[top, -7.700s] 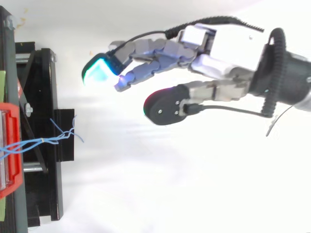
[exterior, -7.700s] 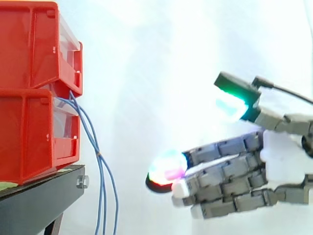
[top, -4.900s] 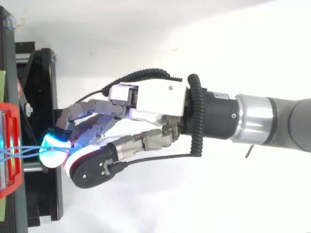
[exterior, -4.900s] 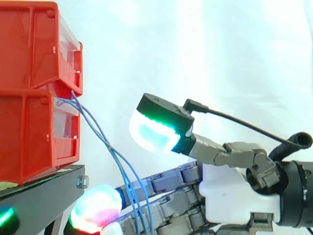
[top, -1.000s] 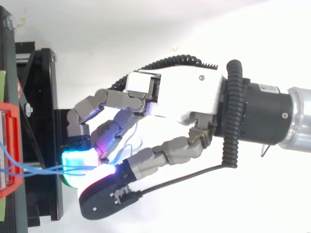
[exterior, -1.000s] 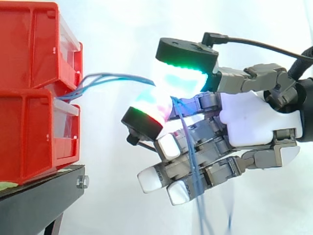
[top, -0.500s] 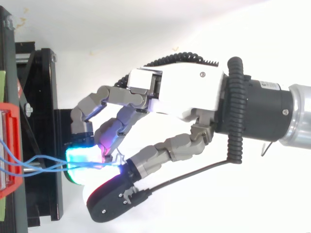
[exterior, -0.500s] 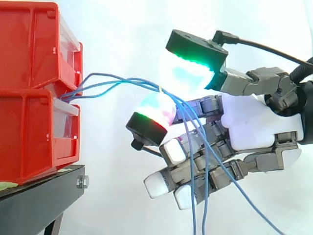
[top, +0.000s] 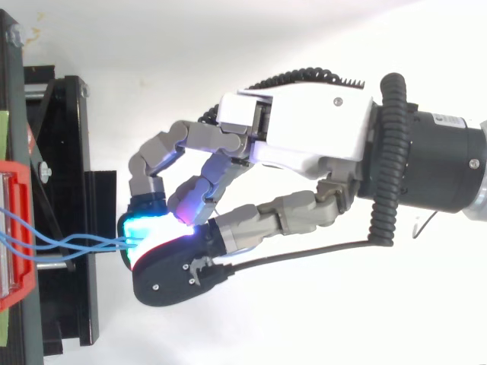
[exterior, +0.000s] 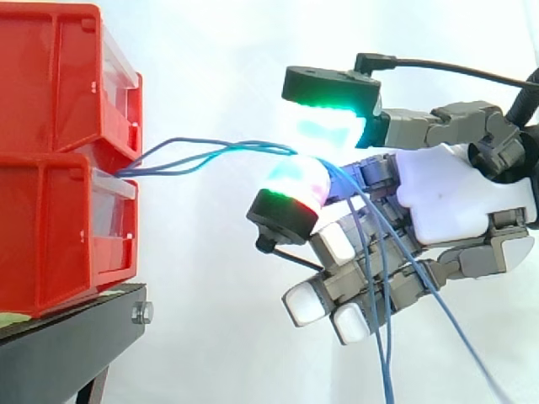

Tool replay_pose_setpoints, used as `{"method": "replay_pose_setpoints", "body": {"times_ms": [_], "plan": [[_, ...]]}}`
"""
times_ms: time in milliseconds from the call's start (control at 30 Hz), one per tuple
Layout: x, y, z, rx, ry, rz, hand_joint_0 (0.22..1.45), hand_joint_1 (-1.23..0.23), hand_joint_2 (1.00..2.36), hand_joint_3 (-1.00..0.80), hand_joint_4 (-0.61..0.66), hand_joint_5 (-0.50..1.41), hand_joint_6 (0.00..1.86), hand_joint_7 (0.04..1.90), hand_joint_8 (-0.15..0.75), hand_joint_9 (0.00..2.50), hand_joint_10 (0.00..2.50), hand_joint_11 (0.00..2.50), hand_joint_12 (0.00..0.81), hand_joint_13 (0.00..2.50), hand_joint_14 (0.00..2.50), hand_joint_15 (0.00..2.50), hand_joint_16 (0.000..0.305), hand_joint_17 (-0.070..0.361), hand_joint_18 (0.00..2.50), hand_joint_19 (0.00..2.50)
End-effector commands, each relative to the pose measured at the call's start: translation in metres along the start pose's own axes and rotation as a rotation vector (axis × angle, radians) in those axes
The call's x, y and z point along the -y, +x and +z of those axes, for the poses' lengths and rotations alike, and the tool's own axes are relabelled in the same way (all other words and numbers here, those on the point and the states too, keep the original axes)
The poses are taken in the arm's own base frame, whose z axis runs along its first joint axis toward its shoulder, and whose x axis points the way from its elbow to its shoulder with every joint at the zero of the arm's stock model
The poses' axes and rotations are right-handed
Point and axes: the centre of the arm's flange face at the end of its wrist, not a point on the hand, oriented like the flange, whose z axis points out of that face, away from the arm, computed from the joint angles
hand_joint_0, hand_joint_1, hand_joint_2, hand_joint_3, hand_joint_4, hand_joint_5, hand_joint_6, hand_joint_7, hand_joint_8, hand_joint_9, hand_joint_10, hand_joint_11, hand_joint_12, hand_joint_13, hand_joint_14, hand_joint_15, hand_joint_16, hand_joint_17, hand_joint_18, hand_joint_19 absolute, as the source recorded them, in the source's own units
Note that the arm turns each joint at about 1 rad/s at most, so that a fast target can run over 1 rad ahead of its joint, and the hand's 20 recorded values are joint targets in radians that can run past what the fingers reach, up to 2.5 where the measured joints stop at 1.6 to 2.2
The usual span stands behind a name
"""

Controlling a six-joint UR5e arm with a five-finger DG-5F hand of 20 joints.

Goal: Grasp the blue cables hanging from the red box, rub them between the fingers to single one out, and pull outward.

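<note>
Thin blue cables (exterior: 210, 154) run from the gap between the stacked red boxes (exterior: 63, 151) out to the right, nearly level, and into my hand (exterior: 455, 210). My thumb pad (exterior: 324, 105), glowing green and cyan, presses down over a fingertip (exterior: 290, 194) glowing cyan and red, with the cables pinched between them. Past the pinch the loose cable ends (exterior: 383, 278) hang down across my curled lower fingers. From above, the cables (top: 68, 245) stretch from the box front (top: 17, 228) to my hand (top: 304, 144).
The boxes stand on a black stand (exterior: 72, 345) at the left, seen from above as a black frame (top: 61, 190). A white curtain backs the scene, with open room to the right of the boxes.
My hand has risen, and the thumb has come down onto the fingertip. The cables between box and hand have straightened toward level.
</note>
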Motion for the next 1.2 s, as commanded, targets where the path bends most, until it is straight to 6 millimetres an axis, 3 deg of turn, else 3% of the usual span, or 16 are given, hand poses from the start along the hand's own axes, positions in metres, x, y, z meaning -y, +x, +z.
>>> {"method": "replay_pose_setpoints", "body": {"times_ms": [0, 167, 200, 300, 467, 600, 867, 1067, 1167], "plan": [[0.000, -0.003, 0.000, 0.005, 0.001, -0.002, 0.61, -0.79, 1.02, -0.14, 0.07, -0.14, 0.91, 1.14, 0.311, 1.04, 0.02, 0.58, 0.379, 0.79, 0.02, 0.47, 0.051, 0.116, 0.74, 0.49], [-0.001, -0.007, 0.001, 0.010, -0.003, 0.000, 0.66, -0.86, 1.02, -0.23, 0.00, -0.16, 0.93, 1.08, 0.273, 0.97, 0.02, 0.58, 0.352, 0.74, 0.02, 0.47, 0.047, 0.105, 0.69, 0.48], [-0.001, -0.009, 0.001, 0.013, -0.003, 0.001, 0.72, -0.91, 1.01, -0.36, -0.03, -0.17, 0.93, 1.05, 0.262, 0.96, 0.02, 0.59, 0.345, 0.73, 0.02, 0.45, 0.046, 0.103, 0.69, 0.45], [0.000, -0.013, 0.001, 0.016, -0.002, -0.001, 0.76, -0.90, 1.00, -0.49, -0.06, -0.17, 0.93, 1.03, 0.257, 0.95, 0.02, 0.57, 0.337, 0.73, 0.02, 0.45, 0.044, 0.100, 0.69, 0.44], [0.000, -0.018, 0.002, 0.020, -0.003, 0.001, 0.74, -0.91, 1.00, -0.50, -0.07, -0.16, 0.93, 1.09, 0.253, 0.98, 0.02, 0.58, 0.332, 0.75, 0.02, 0.45, 0.043, 0.097, 0.71, 0.44], [0.000, -0.018, 0.002, 0.020, -0.003, 0.001, 0.66, -0.89, 1.00, -0.50, 0.02, -0.15, 0.93, 1.03, 0.252, 1.03, 0.02, 0.59, 0.334, 0.78, 0.02, 0.48, 0.043, 0.096, 0.72, 0.47], [0.000, -0.021, 0.002, 0.023, 0.002, 0.000, 0.43, -0.65, 1.00, -0.50, 0.08, -0.13, 0.90, 1.06, 0.312, 1.14, 0.02, 0.56, 0.402, 0.87, 0.02, 0.50, 0.056, 0.125, 0.82, 0.50], [0.000, -0.023, 0.002, 0.025, 0.002, 0.000, 0.46, -0.53, 1.00, -0.50, 0.08, -0.12, 0.89, 1.09, 0.309, 1.15, 0.02, 0.56, 0.394, 0.88, 0.02, 0.51, 0.054, 0.122, 0.81, 0.53], [-0.003, -0.024, 0.002, 0.025, -0.002, 0.002, 0.57, -0.61, 1.00, -0.47, 0.07, -0.13, 0.88, 1.13, 0.281, 1.14, 0.02, 0.58, 0.365, 0.86, 0.02, 0.53, 0.048, 0.107, 0.75, 0.58]]}}
